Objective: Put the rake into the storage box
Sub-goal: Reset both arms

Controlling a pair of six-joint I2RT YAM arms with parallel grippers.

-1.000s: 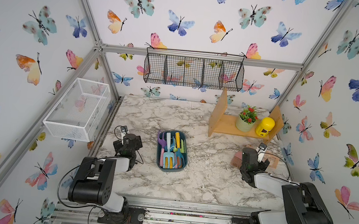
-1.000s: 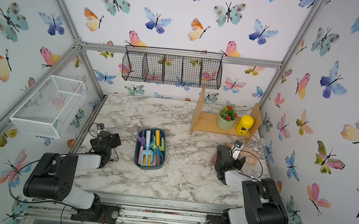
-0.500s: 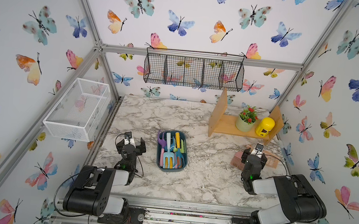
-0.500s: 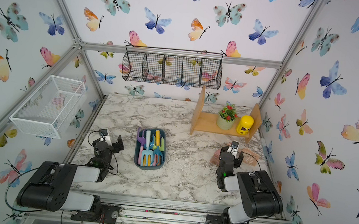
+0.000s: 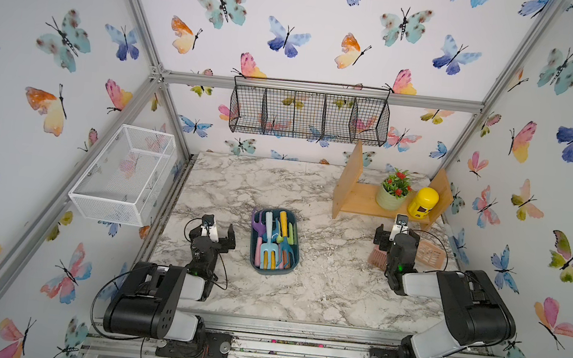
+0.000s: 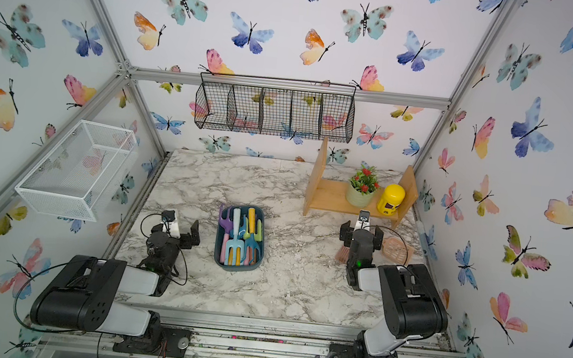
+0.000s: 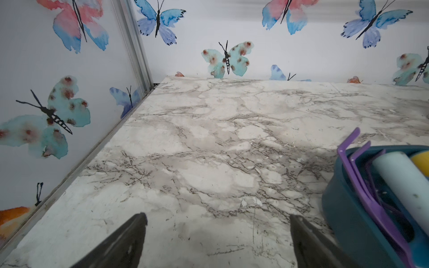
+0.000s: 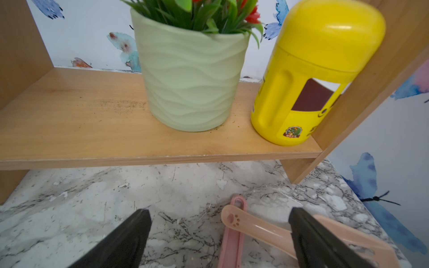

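Observation:
The dark teal storage box (image 5: 270,271) (image 6: 237,267) sits mid-table in both top views, with several garden tools lying lengthwise in it. A tool with purple curved tines (image 5: 257,222) (image 7: 348,148) lies along the box's left side, its tines over the far rim. My left gripper (image 5: 214,234) (image 7: 218,217) hovers open and empty over bare marble, left of the box (image 7: 343,208). My right gripper (image 5: 397,235) (image 8: 219,212) stands open and empty at the right, in front of the wooden shelf.
A pink rake (image 8: 232,241) and a peach slotted scoop lie under the right gripper. The wooden shelf (image 5: 359,198) holds a green plant pot (image 5: 390,198) and a yellow bottle (image 5: 422,201). A black wire basket (image 5: 308,115) and a white mesh basket (image 5: 126,174) hang on the walls.
Both arms have moved a little, their grippers now pointing at the back wall. The right jaws have opened wider. The box and tools have not moved.

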